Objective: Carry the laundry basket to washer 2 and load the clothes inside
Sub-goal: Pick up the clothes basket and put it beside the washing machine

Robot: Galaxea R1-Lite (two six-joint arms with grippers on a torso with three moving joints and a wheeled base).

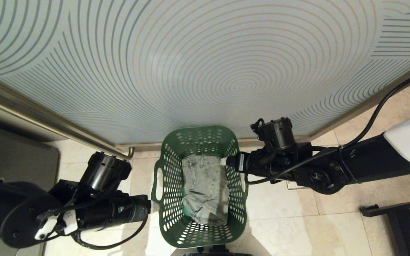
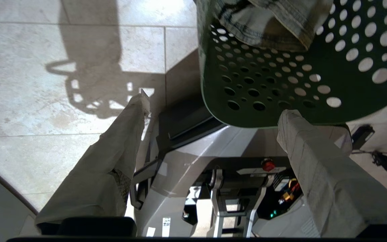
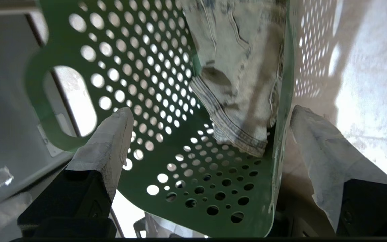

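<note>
The head view alone shows the basket whole on the tiled floor between both arms, jeans lying inside. The left wrist view shows the left gripper spread wide by the basket's near corner, gripping nothing. The right wrist view shows the right gripper spread wide, one finger inside the basket and the other outside, straddling the wall unclamped.
</note>
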